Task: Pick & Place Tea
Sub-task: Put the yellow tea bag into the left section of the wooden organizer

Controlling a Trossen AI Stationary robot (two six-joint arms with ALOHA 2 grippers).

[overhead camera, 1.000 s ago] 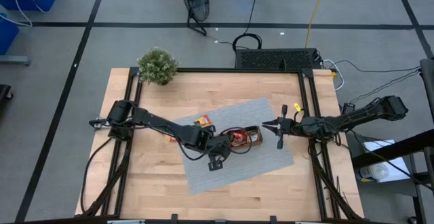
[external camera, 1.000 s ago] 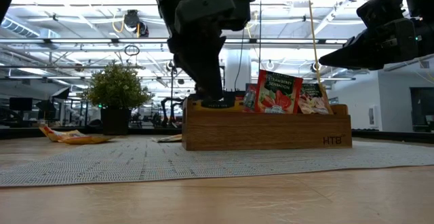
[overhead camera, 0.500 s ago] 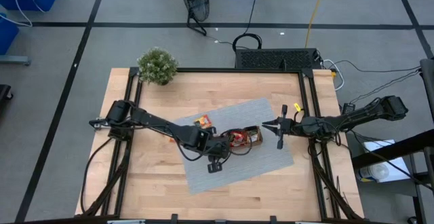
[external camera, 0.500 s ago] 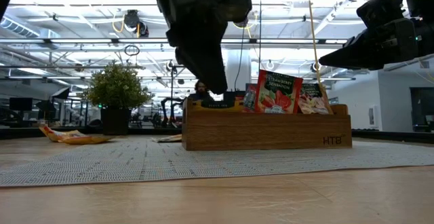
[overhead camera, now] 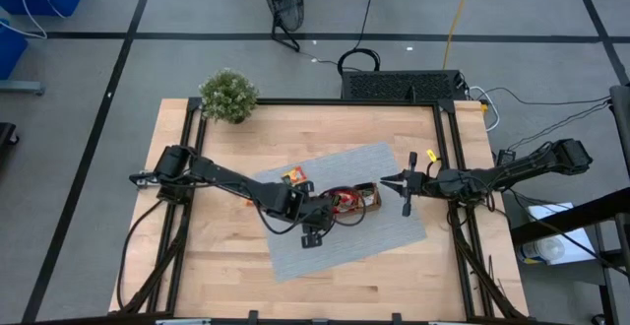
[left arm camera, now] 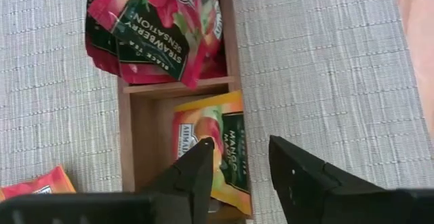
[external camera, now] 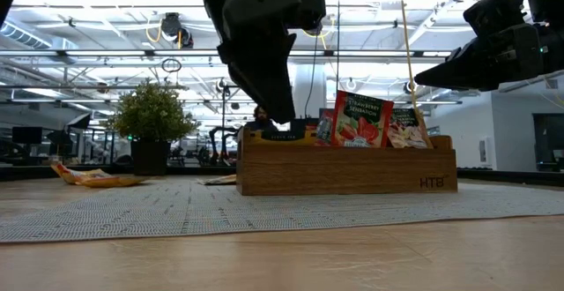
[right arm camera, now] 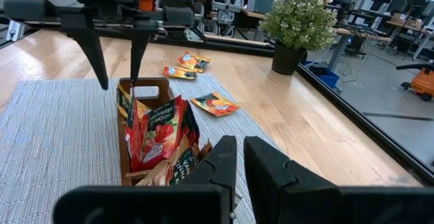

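Two parted, empty fingers of the left gripper hover above an orange-yellow sachet in the tray.

Wooden table with a grey mat laid across its middle

On the mat stands a brown wooden tray, with loose tea sachets lying beside it on the mat and on the bare wood near it; a small potted plant sits at the table's far left corner.
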